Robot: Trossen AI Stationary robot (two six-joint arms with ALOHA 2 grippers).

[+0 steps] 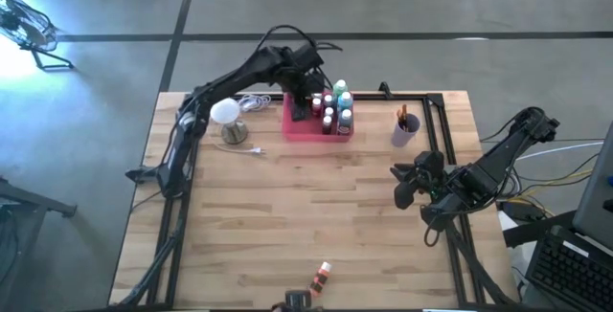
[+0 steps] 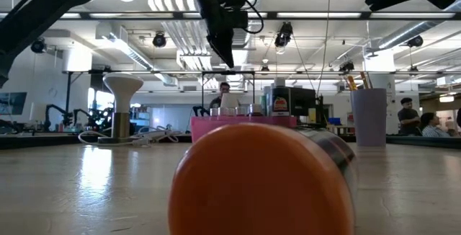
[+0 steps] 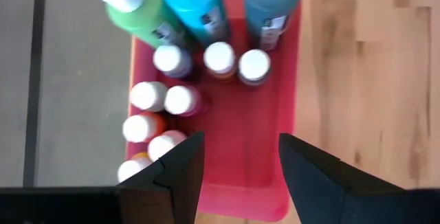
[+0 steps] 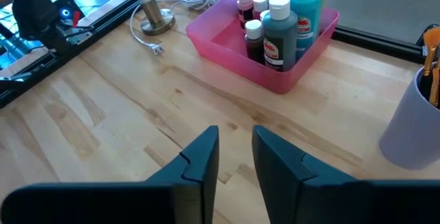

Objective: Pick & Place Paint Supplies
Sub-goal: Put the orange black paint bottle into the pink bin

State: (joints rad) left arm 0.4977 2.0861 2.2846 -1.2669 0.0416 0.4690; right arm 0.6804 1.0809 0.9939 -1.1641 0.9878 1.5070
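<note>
Overhead layout: the left gripper (image 1: 305,101) is hanging over the pink tray (image 1: 293,126) at the far side of the butcher-block table (image 1: 287,226), while the right gripper (image 1: 404,186) is hovering above bare wood on the opposite side, well apart from the tray.

Left wrist view: the two dark fingers (image 3: 180,176) are standing spread with nothing between them; the open pink floor of the tray is showing in the gap. Beyond the fingertips three tall white-capped bottles are standing in a row: a green bottle (image 3: 136,11), a light-blue bottle (image 3: 194,7) and a teal bottle (image 3: 273,7). Each is carrying a dark-and-white label whose writing is too small to read. Nearer the fingers, small white-capped paint bottles (image 3: 177,100) are clustering along one tray wall, with contents looking brown, red and orange.

Right wrist view: the right gripper's fingers (image 4: 199,157) are standing slightly parted, holding nothing, above the bare table. Ahead of them the tray is holding the bottles; the teal bottle's label is showing a red emblem, the text unreadable. Beside the tray a white globe lamp (image 1: 226,113) with its cord is sitting on a metal base. A lilac cup (image 4: 414,124) is holding paintbrushes (image 4: 432,52).

Low view: an orange paint bottle (image 2: 263,179) is lying on its side at the near edge of the table, filling the foreground, far from both grippers. People are visible in the room behind.
</note>
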